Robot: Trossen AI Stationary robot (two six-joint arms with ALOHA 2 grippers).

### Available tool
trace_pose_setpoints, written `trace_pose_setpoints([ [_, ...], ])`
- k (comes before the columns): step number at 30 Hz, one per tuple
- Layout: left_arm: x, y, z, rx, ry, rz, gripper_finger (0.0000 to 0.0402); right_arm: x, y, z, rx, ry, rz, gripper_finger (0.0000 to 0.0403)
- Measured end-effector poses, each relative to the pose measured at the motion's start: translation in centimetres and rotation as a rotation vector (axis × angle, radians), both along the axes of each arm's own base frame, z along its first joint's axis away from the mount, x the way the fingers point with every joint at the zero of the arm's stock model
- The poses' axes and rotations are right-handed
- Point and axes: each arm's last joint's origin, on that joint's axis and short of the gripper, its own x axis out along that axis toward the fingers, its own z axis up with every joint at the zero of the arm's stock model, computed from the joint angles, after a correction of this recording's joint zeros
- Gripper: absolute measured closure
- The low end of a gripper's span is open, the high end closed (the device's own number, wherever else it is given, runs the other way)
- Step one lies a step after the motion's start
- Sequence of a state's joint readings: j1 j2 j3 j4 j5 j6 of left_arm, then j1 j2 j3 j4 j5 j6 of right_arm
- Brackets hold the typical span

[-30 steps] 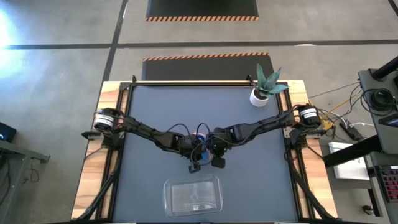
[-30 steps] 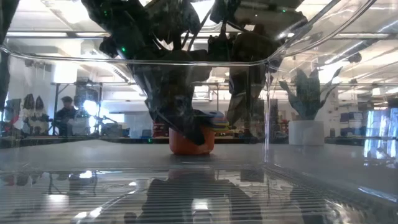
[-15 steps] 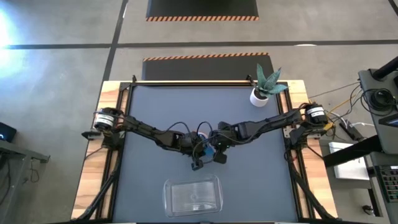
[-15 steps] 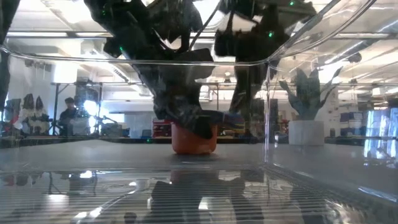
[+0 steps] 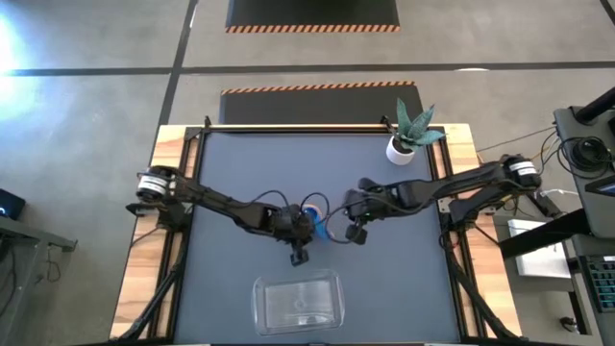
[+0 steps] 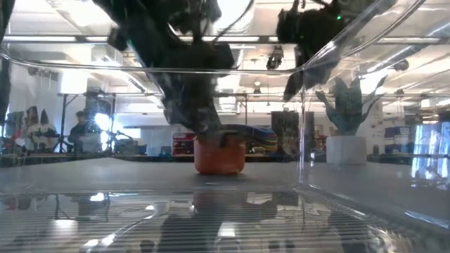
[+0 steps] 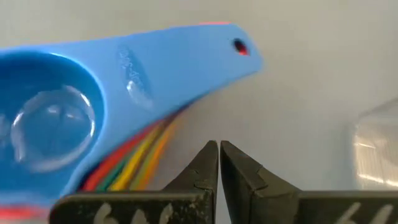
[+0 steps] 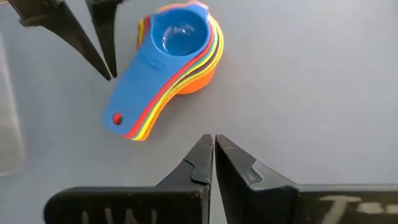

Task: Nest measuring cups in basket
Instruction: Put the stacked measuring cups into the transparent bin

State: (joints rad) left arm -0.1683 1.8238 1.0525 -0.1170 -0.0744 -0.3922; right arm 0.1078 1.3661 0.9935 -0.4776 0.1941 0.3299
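- The measuring cups (image 8: 171, 56) sit nested in one stack on the dark counter (image 5: 240, 163), at the middle of the overhead frame. The blue cup is on top, an orange one at the bottom, and the handles fan out together.
- The stack is not in the basket (image 5: 298, 304), the clear tray at the lower centre of the overhead frame, well apart from the cups.
- My left jaws (image 7: 219, 163) are pressed together with nothing between them, just beside the handles, on the stack's left in the overhead frame.
- My right jaws (image 8: 209, 158) are also together and empty, near the stack but clear of it, on its right in the overhead frame.
- My judgement: the nesting looks finished, so the step in hand is backing my arms away from the stack.
- To do it well, I should keep both pairs of jaws clear of the fanned handles so no cup slips out.
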Motion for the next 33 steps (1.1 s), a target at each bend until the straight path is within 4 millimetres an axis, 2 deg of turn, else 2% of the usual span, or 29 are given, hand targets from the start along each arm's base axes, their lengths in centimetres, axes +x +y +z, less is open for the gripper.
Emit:
trace_pose_setpoints([
  [4, -1.4, -0.7, 2.3, 0.057, -0.005, 0.015, 0.0402, -1.0, 0.0, 1.1, 0.028, -0.055, -0.019, 0.0394],
  [8, -3.3, -1.2, 5.4, 0.131, -0.041, 0.048, 0.0402, -1.0, 0.3, 2.3, 0.065, -0.125, -0.033, 0.0394],
  [13, -6.6, -1.7, 9.4, 0.206, -0.141, 0.091, 0.0402, -0.2, 1.9, 4.2, 0.050, -0.181, 0.020, 0.0394],
  [17, -9.8, -1.7, 11.2, 0.212, -0.269, 0.139, 0.0402, 0.6, 3.3, 5.1, 0.012, -0.188, 0.066, 0.0394],
  [21, -12.6, -1.9, 11.2, 0.200, -0.436, 0.166, 0.0402, 1.4, 4.4, 5.2, -0.005, -0.155, 0.096, 0.0394],
  [25, -14.8, -2.3, 10.3, 0.217, -0.603, 0.134, 0.0402, 2.1, 4.7, 4.5, -0.022, -0.077, 0.102, 0.0394],
  [29, -16.2, -2.1, 9.4, 0.227, -0.728, 0.141, 0.0402, 3.0, 4.8, 4.0, -0.050, -0.030, 0.101, 0.0394],
  [33, -17.0, -1.7, 8.7, 0.215, -0.768, 0.151, 0.0402, 3.8, 5.2, 3.3, -0.024, 0.039, 0.132, 0.0393],
])
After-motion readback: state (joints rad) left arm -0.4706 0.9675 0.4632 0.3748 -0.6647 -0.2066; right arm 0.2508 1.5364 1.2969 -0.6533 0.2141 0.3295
